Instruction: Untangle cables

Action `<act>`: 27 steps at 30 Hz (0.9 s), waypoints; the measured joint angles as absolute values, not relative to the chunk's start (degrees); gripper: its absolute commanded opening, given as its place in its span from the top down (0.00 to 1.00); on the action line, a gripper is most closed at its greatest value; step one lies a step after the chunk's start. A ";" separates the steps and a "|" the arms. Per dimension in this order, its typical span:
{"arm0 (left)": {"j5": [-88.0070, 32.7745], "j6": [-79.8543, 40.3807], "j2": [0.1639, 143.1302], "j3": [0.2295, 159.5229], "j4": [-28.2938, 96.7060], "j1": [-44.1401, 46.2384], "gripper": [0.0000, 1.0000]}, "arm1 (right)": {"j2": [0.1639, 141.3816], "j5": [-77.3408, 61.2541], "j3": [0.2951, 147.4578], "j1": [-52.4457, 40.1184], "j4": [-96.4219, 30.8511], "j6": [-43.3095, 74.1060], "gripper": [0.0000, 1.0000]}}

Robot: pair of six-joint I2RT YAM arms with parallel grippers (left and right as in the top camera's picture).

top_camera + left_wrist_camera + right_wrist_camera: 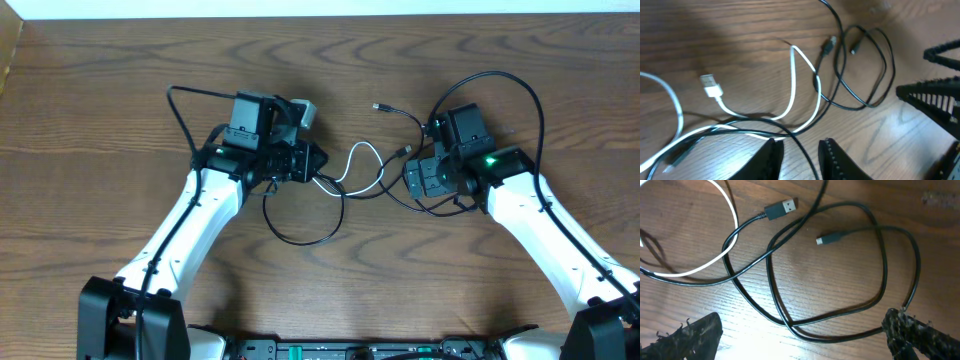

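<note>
White cable (792, 75) and black cables (885, 265) lie in a loose tangle on the wooden table (90, 90), mid-table between the two arms, the white one crossing the black ones. Its flat plug (711, 86) rests free on the wood. Left gripper (801, 150): jaws a narrow way apart, one black cord on the table below the gap (not pinched, going by the wrist view). Right gripper (802, 322): spread wide, holding nothing, black loops on the table between its fingers.
</note>
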State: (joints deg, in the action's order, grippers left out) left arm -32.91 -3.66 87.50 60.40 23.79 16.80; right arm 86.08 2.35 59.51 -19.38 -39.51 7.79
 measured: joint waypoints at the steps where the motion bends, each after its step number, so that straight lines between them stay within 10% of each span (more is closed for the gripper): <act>1: -33.01 -2.28 87.50 60.40 23.79 17.21 0.67 | 86.08 2.42 59.51 -19.35 -39.64 8.86 0.01; 27: -37.71 10.87 103.26 60.25 9.61 24.10 0.45 | 86.08 2.81 59.51 -18.24 -39.94 16.12 0.01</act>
State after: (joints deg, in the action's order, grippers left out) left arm -37.71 10.87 103.26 60.25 9.61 24.10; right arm 86.08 2.81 59.51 -18.24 -39.94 16.12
